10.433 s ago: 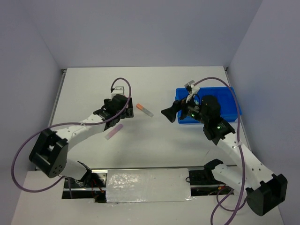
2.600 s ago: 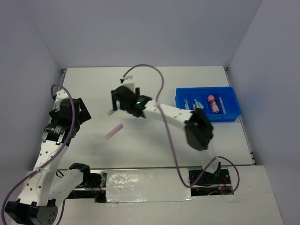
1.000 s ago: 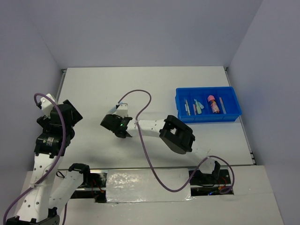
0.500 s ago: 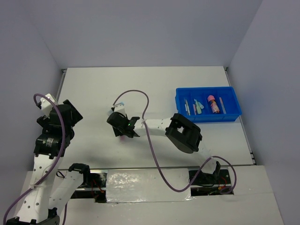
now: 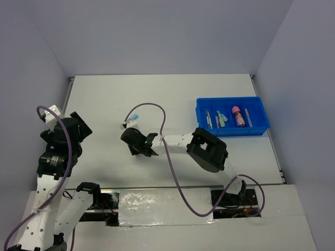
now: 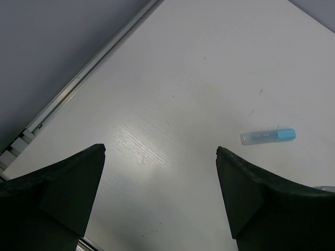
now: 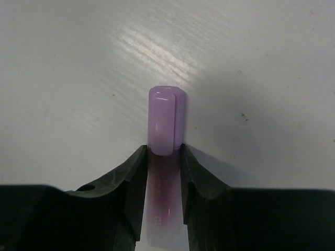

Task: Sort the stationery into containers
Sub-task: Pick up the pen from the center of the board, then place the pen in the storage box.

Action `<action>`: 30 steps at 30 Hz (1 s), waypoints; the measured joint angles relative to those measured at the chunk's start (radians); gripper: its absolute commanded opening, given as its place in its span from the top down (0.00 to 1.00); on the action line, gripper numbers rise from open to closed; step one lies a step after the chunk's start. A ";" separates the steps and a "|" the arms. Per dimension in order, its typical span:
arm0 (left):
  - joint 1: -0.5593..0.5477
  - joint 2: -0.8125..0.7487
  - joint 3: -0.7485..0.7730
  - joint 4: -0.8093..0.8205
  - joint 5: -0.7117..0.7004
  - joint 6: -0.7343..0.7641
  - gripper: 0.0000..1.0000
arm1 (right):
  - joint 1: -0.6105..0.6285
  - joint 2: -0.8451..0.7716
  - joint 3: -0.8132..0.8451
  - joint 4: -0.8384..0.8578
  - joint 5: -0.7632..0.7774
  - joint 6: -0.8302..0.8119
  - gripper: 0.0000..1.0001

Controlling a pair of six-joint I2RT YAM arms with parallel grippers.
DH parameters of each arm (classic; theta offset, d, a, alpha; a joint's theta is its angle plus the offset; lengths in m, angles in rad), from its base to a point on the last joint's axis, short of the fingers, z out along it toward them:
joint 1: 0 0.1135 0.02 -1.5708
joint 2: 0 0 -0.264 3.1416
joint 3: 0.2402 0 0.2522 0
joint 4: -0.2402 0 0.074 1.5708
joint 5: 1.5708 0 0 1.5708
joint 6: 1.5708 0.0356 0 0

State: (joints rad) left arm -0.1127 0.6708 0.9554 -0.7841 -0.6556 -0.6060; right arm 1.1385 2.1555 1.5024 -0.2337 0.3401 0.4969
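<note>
Right gripper [image 7: 163, 152] is pinching the lilac stick [image 7: 166, 117] across its width. The stick's long axis runs straight out ahead of the fingers, rounded end forward. It's at or barely off the table [image 5: 104, 99], left of centre, nearer the near edge. The blue tray [image 5: 233, 132] sits by the right edge, well apart, so I reckon on a long sweep right, with nothing I can see lying between. Left gripper [image 6: 159, 151] is spread wide and empty, over by the left edge. A blue-capped stick [image 6: 268, 136] lies loose just past the right gripper, toward the far edge. That one's for the left arm, I'd say.
</note>
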 measured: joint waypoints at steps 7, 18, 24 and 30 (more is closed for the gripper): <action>0.000 -0.006 0.000 0.003 0.013 0.004 0.01 | -0.076 -0.208 -0.254 0.034 -0.130 -0.172 1.00; 0.000 -0.023 0.000 0.008 0.035 0.005 0.01 | -0.559 -0.523 -0.186 -0.240 0.101 -0.536 1.00; 0.000 -0.050 0.000 0.010 0.042 0.007 0.01 | -0.893 -0.485 -0.034 -0.341 0.436 -0.577 1.00; 0.000 -0.070 -0.003 0.028 0.067 0.017 0.01 | -1.061 -0.472 -0.203 -0.016 0.684 -0.880 1.00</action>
State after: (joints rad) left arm -0.1127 0.6006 0.9527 -0.7559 -0.5888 -0.5892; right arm 0.0772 1.6840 1.2995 -0.2501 1.0245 -0.3828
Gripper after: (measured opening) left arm 0.993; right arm 0.343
